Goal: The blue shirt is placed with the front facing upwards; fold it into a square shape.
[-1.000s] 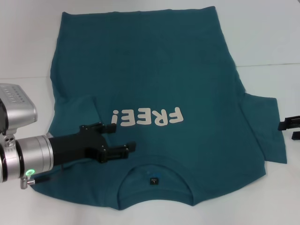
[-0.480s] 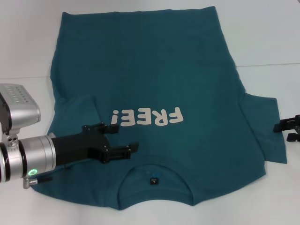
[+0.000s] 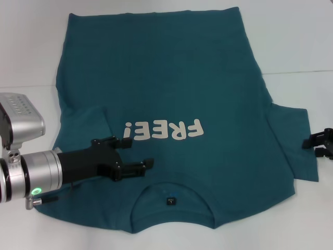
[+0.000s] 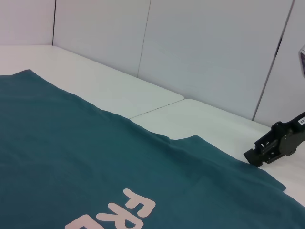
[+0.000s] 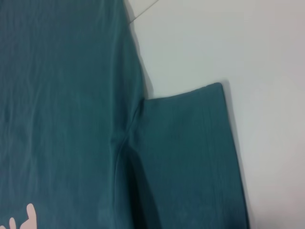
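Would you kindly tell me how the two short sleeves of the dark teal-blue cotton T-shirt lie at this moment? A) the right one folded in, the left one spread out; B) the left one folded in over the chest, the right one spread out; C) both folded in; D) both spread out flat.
B: on the dark teal-blue cotton T-shirt, the left sleeve lies folded over the chest beside the left gripper, while the right sleeve lies flat on the white table near the right gripper.

Large teal-blue matt cotton shirt [image 3: 171,104], cream print; smooth white matt table [image 3: 302,47]; black plastic left gripper [image 3: 125,153], brushed-metal wrist.
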`<state>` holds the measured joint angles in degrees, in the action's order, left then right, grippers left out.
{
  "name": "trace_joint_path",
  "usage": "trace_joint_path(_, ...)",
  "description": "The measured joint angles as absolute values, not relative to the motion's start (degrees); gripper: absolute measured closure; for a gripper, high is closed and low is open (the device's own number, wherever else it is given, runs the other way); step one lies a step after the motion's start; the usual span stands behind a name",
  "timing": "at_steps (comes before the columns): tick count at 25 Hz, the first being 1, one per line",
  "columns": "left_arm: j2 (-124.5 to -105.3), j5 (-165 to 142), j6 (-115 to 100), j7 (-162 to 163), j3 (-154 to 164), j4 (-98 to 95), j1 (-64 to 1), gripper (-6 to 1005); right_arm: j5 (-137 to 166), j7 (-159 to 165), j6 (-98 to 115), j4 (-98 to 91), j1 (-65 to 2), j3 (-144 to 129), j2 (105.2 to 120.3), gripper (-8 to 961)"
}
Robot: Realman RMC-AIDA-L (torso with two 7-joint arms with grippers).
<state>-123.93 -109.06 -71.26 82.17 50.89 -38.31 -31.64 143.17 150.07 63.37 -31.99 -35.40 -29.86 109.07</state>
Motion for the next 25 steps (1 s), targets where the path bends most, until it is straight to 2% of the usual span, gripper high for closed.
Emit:
trace_joint_path(2,-123.92,-109.1,-71.3,82.2,50.9,-38.3,-31.6,122,143.2,150.1,63.4,-32.0,-35.4,-29.8,109.07,464)
trace_joint_path(7,-123.92,-109.1,-71.3,82.2,50.9,-38.3,-31.6,122,143.2,149.7,63.3,-31.9,-35.4,-29.8,109.08,690)
trace_joint_path(18,-123.92,-109.1,-71.3,81.9,50.5,-38.3,-31.6,122,143.3,147.9,62.3,-31.2,-35.5,-31.0,109.18,768)
trace_joint_path(25,-123.92,-109.1,-71.3,81.8,50.5,-38.3,-31.6,122,143.2,146.3,62.6,-32.4,-35.3,-31.1,109.61,890)
